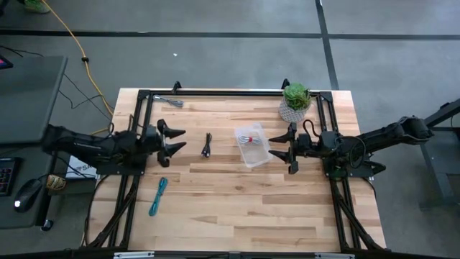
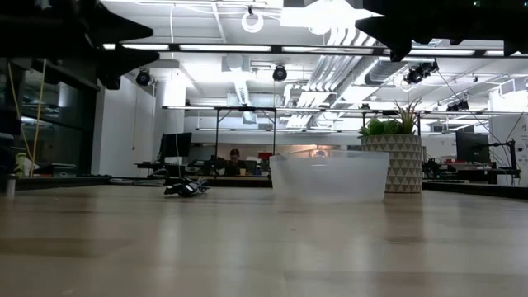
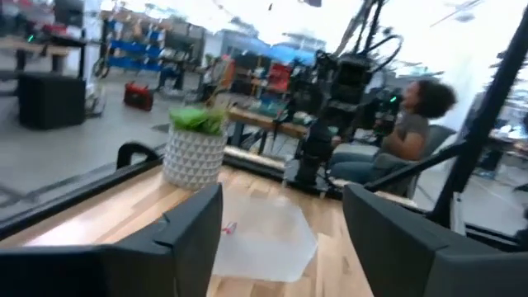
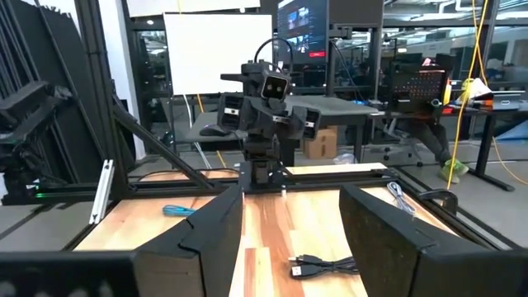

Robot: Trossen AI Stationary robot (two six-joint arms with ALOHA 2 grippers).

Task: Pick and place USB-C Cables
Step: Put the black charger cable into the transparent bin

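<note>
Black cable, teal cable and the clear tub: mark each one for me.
black cable (image 1: 207, 146): high view, middle of the bundle.
teal cable (image 1: 158, 196): high view, middle of its length.
clear tub (image 1: 259, 156): high view, near rim.

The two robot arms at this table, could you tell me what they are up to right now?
Nothing is being held at the moment. The left gripper and the right gripper both hang open above the table, facing each other. The red-and-white cable lies in the clear tub between them. The black cable lies just left of the tub, the teal cable nearer the front left, and the grey cable at the back left corner. A potted plant stands behind the tub.
</note>
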